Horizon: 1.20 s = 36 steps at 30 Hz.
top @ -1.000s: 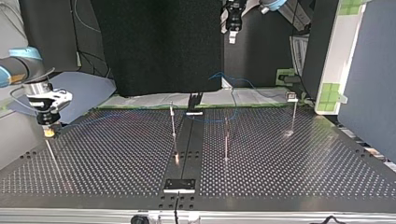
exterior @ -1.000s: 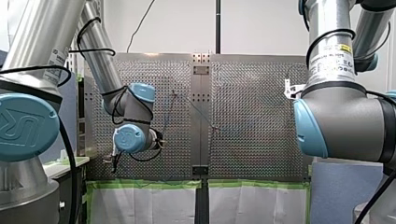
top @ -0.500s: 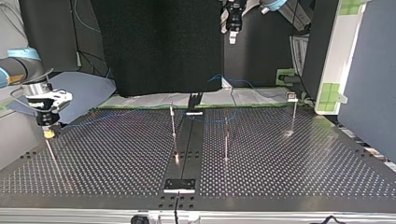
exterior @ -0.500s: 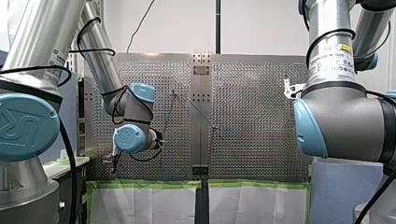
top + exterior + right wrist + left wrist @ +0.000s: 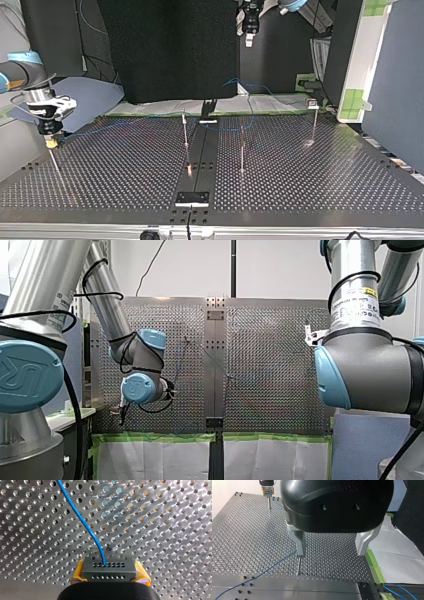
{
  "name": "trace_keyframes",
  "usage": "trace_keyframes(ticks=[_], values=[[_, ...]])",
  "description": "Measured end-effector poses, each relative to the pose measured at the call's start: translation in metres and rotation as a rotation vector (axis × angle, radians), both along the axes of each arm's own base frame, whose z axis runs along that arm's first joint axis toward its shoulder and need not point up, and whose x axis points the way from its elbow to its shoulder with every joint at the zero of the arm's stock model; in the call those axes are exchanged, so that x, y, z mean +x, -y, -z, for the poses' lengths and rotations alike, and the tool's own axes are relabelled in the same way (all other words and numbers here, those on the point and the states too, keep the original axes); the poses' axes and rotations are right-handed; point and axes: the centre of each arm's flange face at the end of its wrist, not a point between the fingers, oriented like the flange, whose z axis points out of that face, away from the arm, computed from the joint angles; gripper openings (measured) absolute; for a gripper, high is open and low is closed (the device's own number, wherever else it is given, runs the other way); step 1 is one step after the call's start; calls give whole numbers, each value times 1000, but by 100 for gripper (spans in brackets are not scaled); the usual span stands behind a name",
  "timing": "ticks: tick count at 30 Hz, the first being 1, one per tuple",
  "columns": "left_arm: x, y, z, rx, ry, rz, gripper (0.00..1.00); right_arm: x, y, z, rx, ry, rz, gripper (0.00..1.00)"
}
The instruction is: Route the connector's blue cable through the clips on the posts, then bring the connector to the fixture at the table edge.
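My right gripper (image 5: 109,573) is shut on the dark grey connector (image 5: 108,568), with its yellow pads (image 5: 77,574) at both ends of the block. The blue cable (image 5: 82,521) leaves the connector's face and runs off over the perforated plate. In the top view my right gripper (image 5: 49,139) hovers with the connector over a thin post (image 5: 56,167) at the view's left. The cable (image 5: 105,129) trails from it towards the middle posts (image 5: 185,134). My left gripper (image 5: 331,553) stands open and empty above another post (image 5: 298,566), high over the table (image 5: 249,35).
Two more posts (image 5: 242,147) (image 5: 314,122) stand on the plate, the farther one bearing a clip (image 5: 313,104). A flat fixture (image 5: 192,198) lies at the top view's near edge and a black bracket (image 5: 208,108) at the far edge. Slack cable (image 5: 250,87) loops beyond the green tape.
My right gripper with the connector has drifted slightly towards the top view's left. The left arm has stayed still.
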Motion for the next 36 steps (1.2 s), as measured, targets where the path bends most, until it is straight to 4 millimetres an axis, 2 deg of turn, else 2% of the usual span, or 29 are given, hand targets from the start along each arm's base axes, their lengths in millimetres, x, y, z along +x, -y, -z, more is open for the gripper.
trace_keyframes(ticks=[9,24,36], values=[[-1,-1,0,6,-6,0,100,3,-1,0,-2,8,-39,0],[-1,-1,0,10,-6,1,100,-5,2,3,-4,7,-33,0],[0,0,0,11,-7,1,100,-5,5,16,1,3,-51,0]])
